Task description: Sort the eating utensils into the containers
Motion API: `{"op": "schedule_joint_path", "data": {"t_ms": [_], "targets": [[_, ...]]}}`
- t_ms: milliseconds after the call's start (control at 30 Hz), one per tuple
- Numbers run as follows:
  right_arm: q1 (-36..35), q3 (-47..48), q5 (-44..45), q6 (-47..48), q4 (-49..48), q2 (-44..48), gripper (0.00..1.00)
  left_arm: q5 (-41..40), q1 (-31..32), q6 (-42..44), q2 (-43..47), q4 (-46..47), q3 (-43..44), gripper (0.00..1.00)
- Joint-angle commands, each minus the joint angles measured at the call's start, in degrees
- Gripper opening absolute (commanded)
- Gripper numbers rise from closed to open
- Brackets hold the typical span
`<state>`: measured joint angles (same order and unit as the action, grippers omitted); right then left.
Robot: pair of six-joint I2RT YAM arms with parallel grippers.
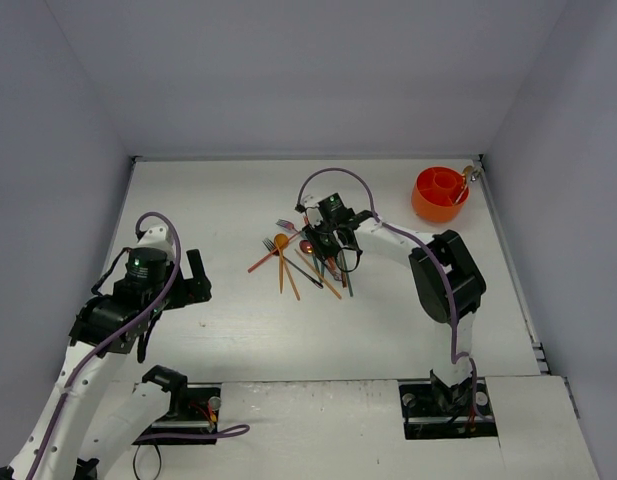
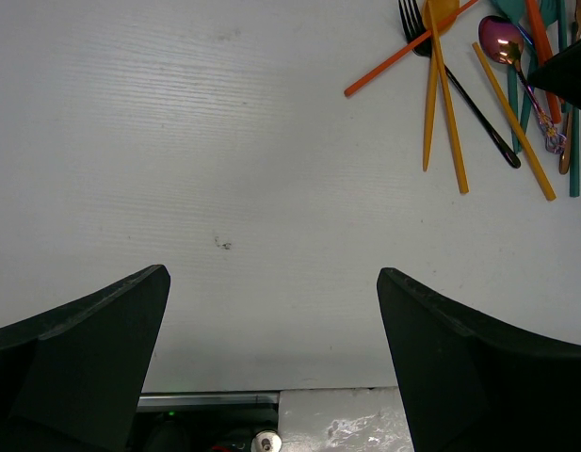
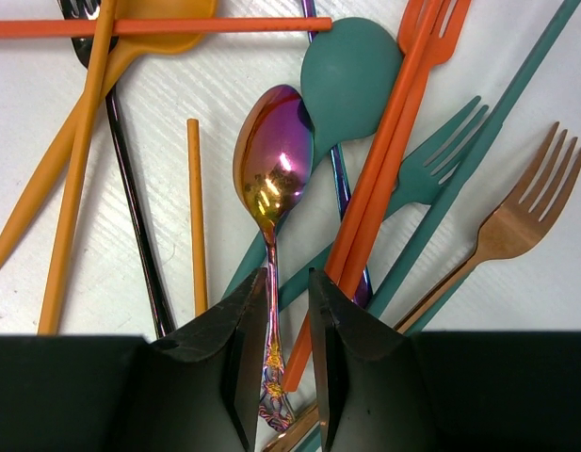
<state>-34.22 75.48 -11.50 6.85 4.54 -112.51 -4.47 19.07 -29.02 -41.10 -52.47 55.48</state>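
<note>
Right gripper (image 3: 288, 282) narrowed astride the rainbow spoon (image 3: 273, 160) handle; we cannot tell whether it pinches yet.

Across the white table (image 1: 228, 200), our left gripper (image 2: 271, 273) hangs with jaws wide and nothing between them, well apart from the work. The orange holder (image 1: 428, 208) stands at the far right corner, well away from the utensil pile (image 1: 308, 258) near the table's middle. Within that pile the rainbow spoon lies flat, its handle passing between our right fingers. We judge the risk sits just beside it: the orange chopsticks (image 3: 384, 160) run down against the right-hand finger, and a teal spoon (image 3: 351, 80) lies against the rainbow bowl. A grip or lift could catch those neighbours, drag them along, or let the thin handle twist out.
</note>
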Motion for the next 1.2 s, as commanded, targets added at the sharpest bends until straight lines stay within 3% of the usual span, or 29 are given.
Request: {"op": "schedule_joint_path", "data": {"t_ms": [0,633,867,1167], "targets": [[-0.29,0.11,-1.1,1.67,0.06,2.65,0.21,-0.04,0.27,-0.52,-0.91,1.93,0.06,0.91],[-2.15,1.58,2.72,4.0,0.56,-1.26,0.21,0.07,0.27,-0.89,-1.06,1.84,-0.46,0.91],[-1.99,1.08,3.14,4.4,0.56,-1.32,0.15,0.07,0.27,-1.22,-0.82,1.84,-1.0,0.91],[-2.26,1.6,2.71,4.05,0.38,-2.45,0.15,0.08,0.27,-1.31,-0.73,1.84,-1.26,0.91]]}}
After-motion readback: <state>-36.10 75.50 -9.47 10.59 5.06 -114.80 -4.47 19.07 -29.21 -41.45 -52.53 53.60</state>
